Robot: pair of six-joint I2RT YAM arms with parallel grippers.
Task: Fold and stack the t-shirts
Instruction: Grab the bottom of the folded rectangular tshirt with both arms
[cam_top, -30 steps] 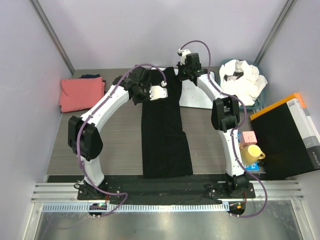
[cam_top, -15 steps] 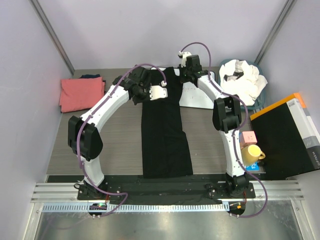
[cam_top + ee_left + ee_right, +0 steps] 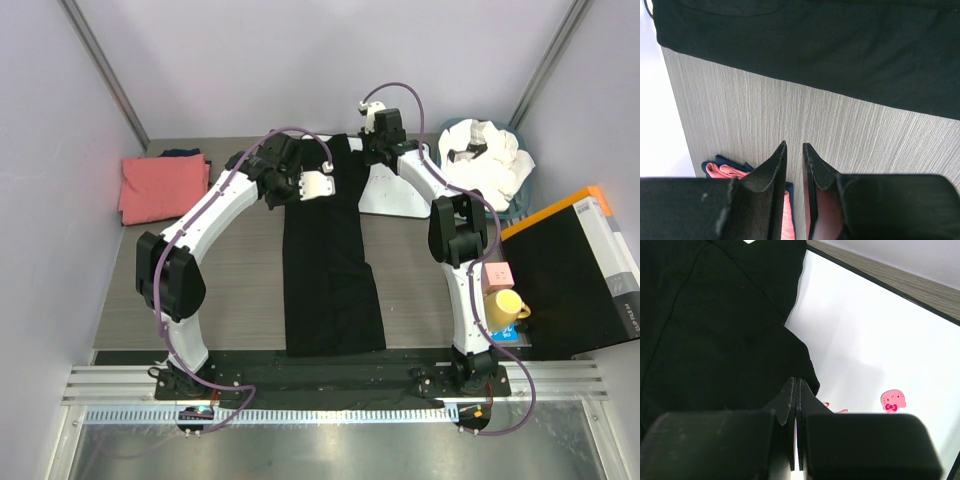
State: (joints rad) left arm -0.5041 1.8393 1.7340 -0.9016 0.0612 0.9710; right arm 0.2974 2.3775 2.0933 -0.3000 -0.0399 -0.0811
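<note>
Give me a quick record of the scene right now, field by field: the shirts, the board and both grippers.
black t-shirt: folded into a long strip down the middle of the table, far end over the white board
coral-pink t-shirt: folded, far left
white t-shirts: heaped in the bin, far right
left gripper: slightly open, empty, over bare table beside the black t-shirt
right gripper: shut, at the black t-shirt's edge over the board; grip on cloth unclear
</note>
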